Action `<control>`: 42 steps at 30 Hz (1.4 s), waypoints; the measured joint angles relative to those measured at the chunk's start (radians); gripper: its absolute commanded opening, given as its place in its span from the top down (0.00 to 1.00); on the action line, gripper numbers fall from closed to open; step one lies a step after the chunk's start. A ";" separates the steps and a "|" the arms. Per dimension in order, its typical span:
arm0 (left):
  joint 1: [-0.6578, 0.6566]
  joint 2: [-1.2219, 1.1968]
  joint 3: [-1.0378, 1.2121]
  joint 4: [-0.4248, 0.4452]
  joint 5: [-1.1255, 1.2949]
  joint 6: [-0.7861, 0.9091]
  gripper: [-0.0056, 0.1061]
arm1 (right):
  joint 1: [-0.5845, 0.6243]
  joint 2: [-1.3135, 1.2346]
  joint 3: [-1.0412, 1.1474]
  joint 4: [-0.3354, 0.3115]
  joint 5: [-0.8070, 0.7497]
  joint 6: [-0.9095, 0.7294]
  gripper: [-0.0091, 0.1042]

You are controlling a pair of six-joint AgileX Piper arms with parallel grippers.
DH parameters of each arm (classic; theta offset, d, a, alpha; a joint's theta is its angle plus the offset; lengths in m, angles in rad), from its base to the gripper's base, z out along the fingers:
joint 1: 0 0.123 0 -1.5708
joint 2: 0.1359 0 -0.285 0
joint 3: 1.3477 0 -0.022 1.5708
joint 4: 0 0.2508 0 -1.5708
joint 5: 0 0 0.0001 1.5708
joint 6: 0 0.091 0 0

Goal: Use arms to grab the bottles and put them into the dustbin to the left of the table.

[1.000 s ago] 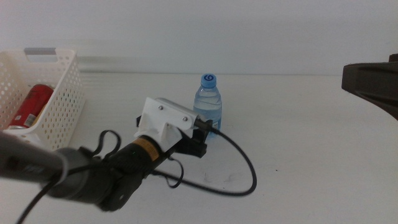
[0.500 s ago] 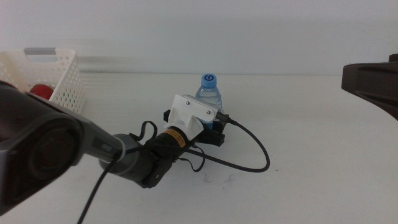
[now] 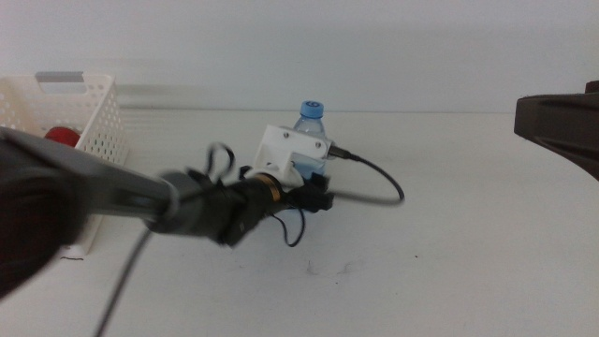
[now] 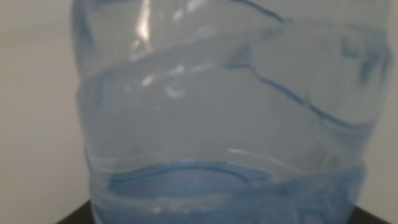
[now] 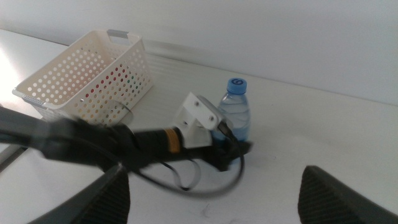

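Middle view: my left tool at centre frame hides most of the water bottle; it grips the bottle. A red can peeks from the dustbin, upper left. My right tool waits unclenched.

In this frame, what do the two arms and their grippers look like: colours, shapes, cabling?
The left arm is a black tube ending in a gold ring, a white boxy block with small screws, and a dark left gripper. A thin black cable loops out from the block. The right gripper shows only as two dark, blunt jaw tips with a wide gap between them.
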 measured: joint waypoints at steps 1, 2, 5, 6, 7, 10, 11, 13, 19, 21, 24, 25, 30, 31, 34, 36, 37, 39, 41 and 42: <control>0.000 -0.048 0.005 -0.004 0.155 0.000 0.97 | 0.000 0.000 0.000 0.000 0.000 0.000 0.12; 0.000 -0.111 0.007 -0.012 0.311 0.000 0.97 | 0.000 0.000 0.000 0.000 0.000 0.000 0.12; 0.007 -0.311 0.011 -0.032 0.692 0.004 0.97 | 0.000 0.000 0.000 0.000 0.000 0.000 0.12; 0.013 -0.375 0.011 -0.036 0.791 0.023 0.97 | 0.000 0.000 0.000 0.000 0.000 0.000 0.12; 0.024 -0.424 0.011 -0.042 0.858 0.048 0.97 | 0.000 0.000 0.000 0.000 0.000 0.000 0.12; 0.105 -0.540 -0.040 -0.061 1.080 0.124 0.97 | 0.000 0.000 0.000 0.000 0.000 0.000 0.12; 0.148 -0.559 -0.069 -0.064 1.146 0.157 0.97 | 0.000 0.000 0.000 0.000 0.000 0.000 0.12; 0.235 -0.571 -0.129 -0.071 1.259 0.213 0.97 | 0.000 0.000 0.000 0.000 0.000 0.000 0.12; 0.551 -0.566 -0.291 -0.110 1.433 0.385 0.97 | 0.000 0.000 0.000 0.000 0.000 0.000 0.12; 0.654 -0.553 -0.335 -0.143 1.452 0.440 0.97 | 0.000 0.000 0.000 0.000 0.000 0.000 0.12; 0.767 -0.522 -0.359 -0.217 1.455 0.518 0.97 | 0.000 0.000 0.000 0.000 0.000 0.000 0.12; 0.788 -0.507 -0.360 -0.234 1.453 0.539 0.97 | 0.000 0.000 0.000 0.000 0.000 0.000 0.12; 0.828 -0.408 -0.363 -0.263 1.416 0.575 0.92 | 0.000 0.000 0.000 0.000 0.000 0.000 0.12; 0.828 -0.388 -0.363 -0.266 1.406 0.577 0.89 | 0.000 0.000 0.000 0.000 0.000 0.000 0.12; 0.828 -0.316 -0.363 -0.292 1.384 0.579 0.77 | 0.000 0.000 0.000 0.000 0.000 0.000 0.12; 0.828 -0.271 -0.363 -0.304 1.364 0.579 0.62 | 0.000 0.000 0.000 0.000 0.000 0.000 0.12; 0.828 -0.255 -0.363 -0.308 1.355 0.581 0.54 | 0.000 0.000 0.000 0.000 0.000 0.000 0.12; 0.828 -0.220 -0.363 -0.314 1.334 0.581 0.33 | 0.000 0.000 0.000 0.000 0.000 0.000 0.12; 0.828 -0.203 -0.363 -0.315 1.324 0.583 0.10 | 0.000 0.000 0.000 0.000 0.000 0.000 0.12; 0.828 -0.201 -0.366 -0.321 1.314 0.585 0.11 | 0.000 0.000 0.000 0.000 0.000 0.000 0.12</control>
